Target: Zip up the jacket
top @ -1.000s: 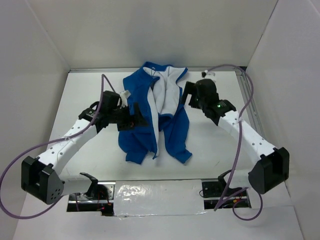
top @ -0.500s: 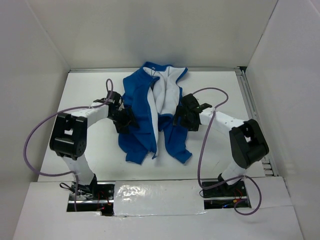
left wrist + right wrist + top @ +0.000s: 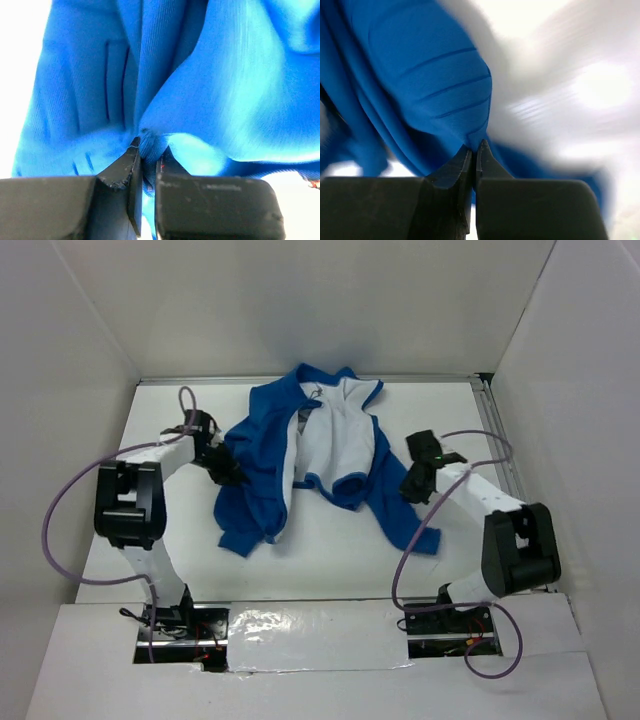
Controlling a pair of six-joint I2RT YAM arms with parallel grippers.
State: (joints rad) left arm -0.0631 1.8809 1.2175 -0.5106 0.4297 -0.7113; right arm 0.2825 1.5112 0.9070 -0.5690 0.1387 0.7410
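Observation:
The royal-blue jacket [image 3: 262, 455] lies open on the white table, its white lining [image 3: 335, 440] facing up in the middle and the collar at the far end. My left gripper [image 3: 222, 465] is shut on a pinch of blue fabric at the jacket's left side; the left wrist view shows the fold caught between the fingertips [image 3: 148, 150]. My right gripper [image 3: 410, 488] is shut on the blue sleeve [image 3: 405, 522] at the right; the right wrist view shows blue cloth pinched at the tips [image 3: 473, 148]. The zipper is not clearly visible.
White walls enclose the table on the left, far and right sides. A metal rail [image 3: 497, 435] runs along the right edge. Purple cables [image 3: 60, 520] loop from both arms. A taped strip [image 3: 315, 635] lies between the arm bases at the near edge.
Both grippers have pulled outward, left to the left and right to the right, spreading the jacket wider. The right sleeve now stretches toward the near right, and more white lining shows.

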